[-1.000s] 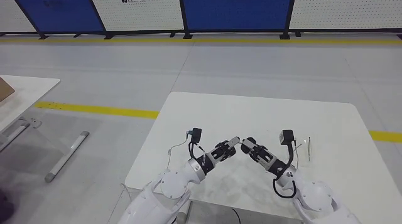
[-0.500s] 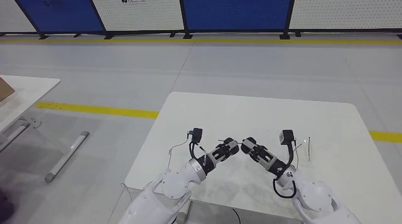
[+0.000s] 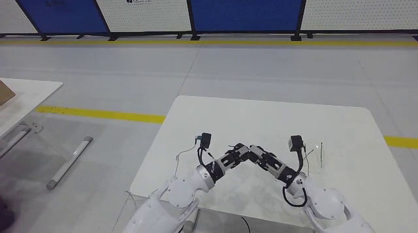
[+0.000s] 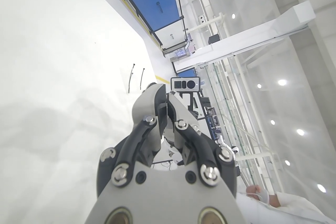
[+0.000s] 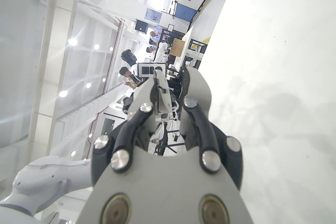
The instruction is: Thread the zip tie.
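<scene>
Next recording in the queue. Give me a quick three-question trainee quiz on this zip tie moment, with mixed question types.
1. True or false: the left end effector and the right end effector sit at opposite edges of the table.
2. How many loose zip ties lie on the table?
3. Where do they lie? A) beside the right arm, toward the table's right edge; B) directly between the two arms; C) on the floor.

Key:
1. False. They meet tip to tip above the table's near half.
2. Two, side by side.
3. A.
</scene>
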You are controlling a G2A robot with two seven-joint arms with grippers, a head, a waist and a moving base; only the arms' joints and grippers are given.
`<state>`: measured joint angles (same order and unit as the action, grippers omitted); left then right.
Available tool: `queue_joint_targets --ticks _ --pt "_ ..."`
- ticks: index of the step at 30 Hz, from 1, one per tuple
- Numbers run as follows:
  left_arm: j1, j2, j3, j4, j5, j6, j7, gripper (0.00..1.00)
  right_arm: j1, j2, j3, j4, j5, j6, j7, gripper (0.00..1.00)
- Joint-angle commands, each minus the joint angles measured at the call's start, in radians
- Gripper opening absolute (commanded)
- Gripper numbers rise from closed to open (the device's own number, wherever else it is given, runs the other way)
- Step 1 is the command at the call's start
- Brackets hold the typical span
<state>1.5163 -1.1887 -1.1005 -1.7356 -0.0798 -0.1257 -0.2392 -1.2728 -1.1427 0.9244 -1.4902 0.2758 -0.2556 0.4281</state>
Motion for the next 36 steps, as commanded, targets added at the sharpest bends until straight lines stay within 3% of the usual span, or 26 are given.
queue_joint_targets --ticks 1,8,12,14,27,29,33,36 --pt "0.002 0.001 -0.009 -0.004 -0.009 0.003 0.004 0.00 0.000 -0.002 0.002 0.000 0.003 0.001 0.000 1.00" --pt "0.034 0.012 -0.079 -0.014 -0.025 -0.012 0.012 0.00 -0.042 0.003 0.063 -0.008 0.034 -0.046 -0.008 1.00" --pt "0.064 0.022 -0.125 -0.020 -0.025 -0.025 -0.017 0.00 -0.090 0.014 0.115 -0.027 0.039 -0.065 -0.007 1.00" --pt "0.074 0.028 -0.139 -0.027 0.001 -0.012 -0.043 0.00 -0.110 0.017 0.134 -0.040 0.046 -0.062 0.002 1.00" --pt "0.074 0.028 -0.139 -0.027 0.001 -0.012 -0.043 0.00 -0.110 0.017 0.134 -0.040 0.046 -0.062 0.002 1.00" --pt "0.073 0.026 -0.141 -0.016 -0.047 0.000 -0.040 0.00 -0.110 0.017 0.134 -0.040 0.046 -0.062 0.002 1.00" --pt "0.084 0.031 -0.188 -0.009 -0.167 -0.061 -0.110 0.00 -0.110 0.017 0.134 -0.040 0.046 -0.062 0.002 1.00" --pt "0.108 0.039 -0.248 -0.045 -0.237 -0.104 -0.154 0.00 -0.110 0.017 0.134 -0.040 0.046 -0.062 0.002 1.00"
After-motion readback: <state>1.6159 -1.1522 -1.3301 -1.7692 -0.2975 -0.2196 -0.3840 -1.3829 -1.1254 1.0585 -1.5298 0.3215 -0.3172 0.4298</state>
